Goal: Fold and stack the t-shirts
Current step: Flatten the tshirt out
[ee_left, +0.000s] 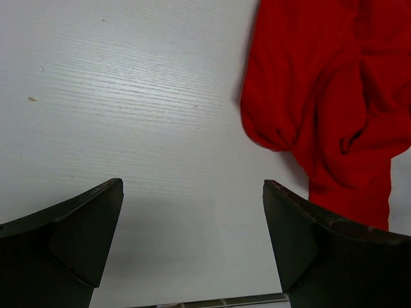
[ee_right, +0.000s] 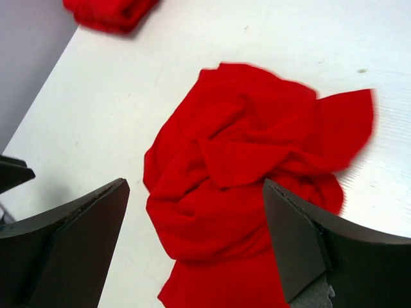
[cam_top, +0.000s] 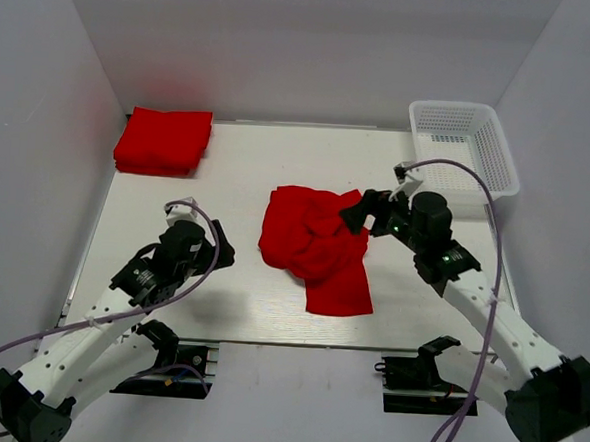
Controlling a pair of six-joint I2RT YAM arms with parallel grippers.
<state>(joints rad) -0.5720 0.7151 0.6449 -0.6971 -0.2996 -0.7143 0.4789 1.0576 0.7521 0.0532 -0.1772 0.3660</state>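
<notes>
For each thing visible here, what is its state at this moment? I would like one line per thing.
Bright red cloth t-shirt: unfolded, crumpled, lying mid-table, not held.
Folded red cloth pile: folded, lying at the far left corner.
White plastic mesh basket: upright, appears empty.
Left gripper: jaws open, holding nothing.
Right gripper: jaws open above the crumpled t-shirt, holding nothing.

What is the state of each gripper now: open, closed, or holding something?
Left gripper: open, holding nothing, over the bare table.
Right gripper: open, holding nothing, above the crumpled red t-shirt.
</notes>
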